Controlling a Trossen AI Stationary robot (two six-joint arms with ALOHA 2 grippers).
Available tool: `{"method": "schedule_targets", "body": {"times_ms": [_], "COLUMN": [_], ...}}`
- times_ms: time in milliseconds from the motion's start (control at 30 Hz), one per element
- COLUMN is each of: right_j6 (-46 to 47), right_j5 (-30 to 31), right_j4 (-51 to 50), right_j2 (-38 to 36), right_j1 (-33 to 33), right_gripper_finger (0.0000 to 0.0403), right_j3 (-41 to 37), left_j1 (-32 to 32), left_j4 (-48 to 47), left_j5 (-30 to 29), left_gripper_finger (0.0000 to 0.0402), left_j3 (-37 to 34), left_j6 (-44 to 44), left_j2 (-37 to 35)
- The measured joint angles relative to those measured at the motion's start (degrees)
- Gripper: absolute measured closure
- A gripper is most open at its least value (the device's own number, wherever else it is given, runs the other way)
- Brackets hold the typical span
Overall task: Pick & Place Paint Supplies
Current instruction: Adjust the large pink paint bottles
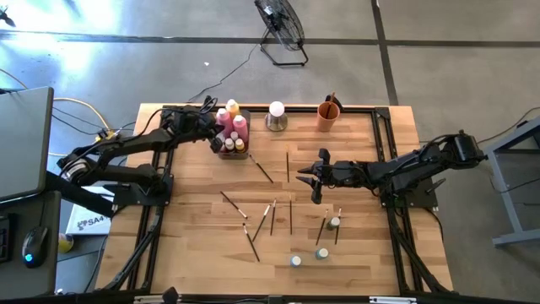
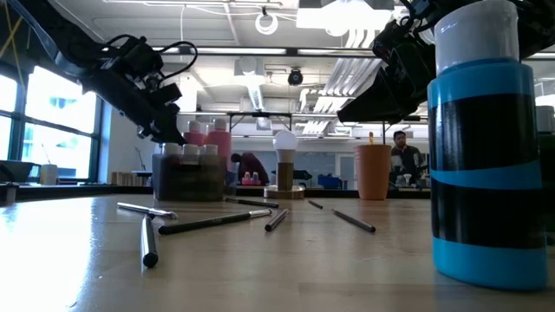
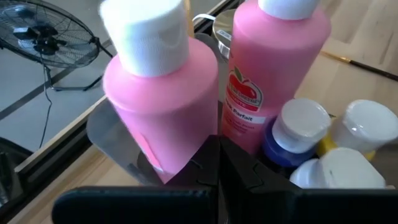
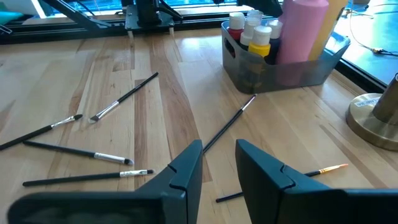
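Note:
A grey tray at the far left holds pink bottles, a yellow one and small white-capped bottles. My left gripper is shut at the tray's left end, right beside a tilted pink bottle. Several dark-handled brushes lie flat on the wood, and three tiny bottles stand near the front right. My right gripper hovers open over the table's middle with nothing between its fingers, and a brush lies ahead of it. My left gripper has its shut fingertips against the lower side wall of the tilted pink bottle. It comes slanting down from the table's left. The bottle leans with its cap away from the fingers and its base down in the tray's end.
A white ball on a metal base and an orange cup stand at the far edge. A black frame runs along the table's sides. In the low view a blue-and-black bottle stands close in front. Bare wood lies at the near left.

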Motion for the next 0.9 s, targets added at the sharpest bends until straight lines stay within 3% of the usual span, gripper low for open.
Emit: {"method": "schedule_targets", "body": {"times_ms": [633,900], "right_j6": [0.0,0.0], "right_j5": [0.0,0.0], "right_j4": [-0.01,-0.02], "right_j2": [0.0,0.0], "right_j1": [0.0,0.0], "right_gripper_finger": [0.0312,0.0312], "right_j3": [0.0,0.0], "left_j1": [0.02,-0.02], "left_j4": [4.84,4.91], "left_j5": [0.46,5.53], "left_gripper_finger": [0.0401,0.0401], "left_j3": [0.22,0.49], "left_j6": [-0.15,-1.4], "left_j2": [4.39,4.47]}}
